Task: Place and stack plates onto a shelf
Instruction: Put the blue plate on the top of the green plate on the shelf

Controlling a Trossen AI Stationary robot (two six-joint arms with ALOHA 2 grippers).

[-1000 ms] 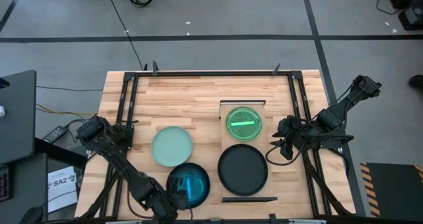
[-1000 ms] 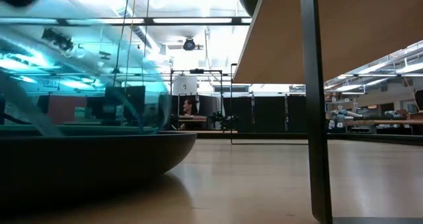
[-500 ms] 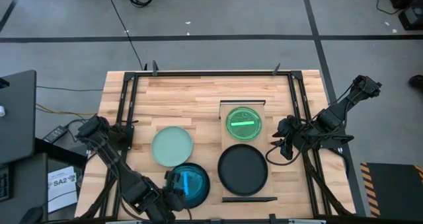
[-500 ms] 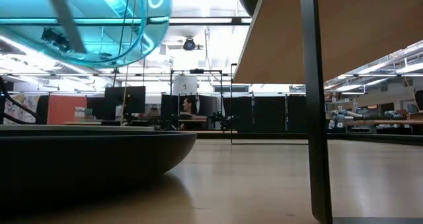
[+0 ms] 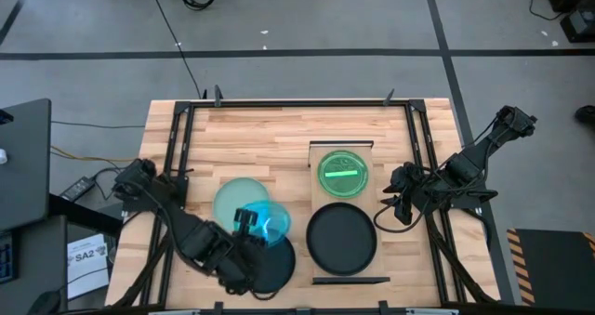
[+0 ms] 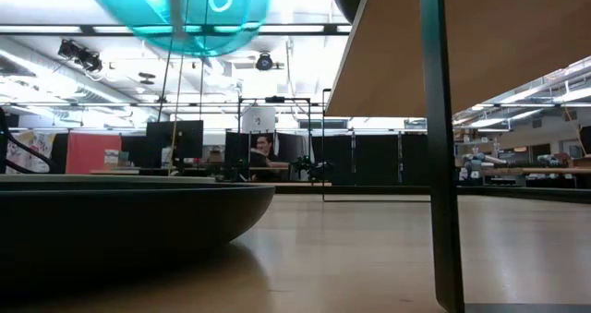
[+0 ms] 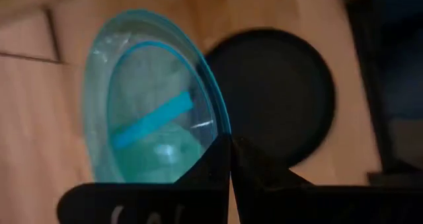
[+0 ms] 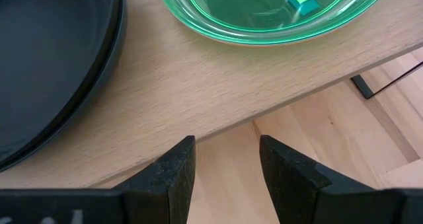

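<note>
Left gripper (image 5: pixel 244 224): jaws closed on rim of teal-blue plate (image 5: pixel 265 224), held clear of desk (image 5: pixel 279 134) near front edge, partly over mint plate (image 5: pixel 232 199) and a black plate (image 5: pixel 271 264).
Right gripper (image 5: pixel 389 202): jaws apart, empty, beside shelf (image 8: pixel 198 98) near right edge.
Shelf load: lime-green plate (image 5: pixel 342 173), second black plate (image 5: pixel 341 239).

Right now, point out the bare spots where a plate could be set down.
Bare: tabletop behind the mint plate and shelf. Crowded: shelf holds green plate and black plate; left gripper holds the blue plate above another black plate.
</note>
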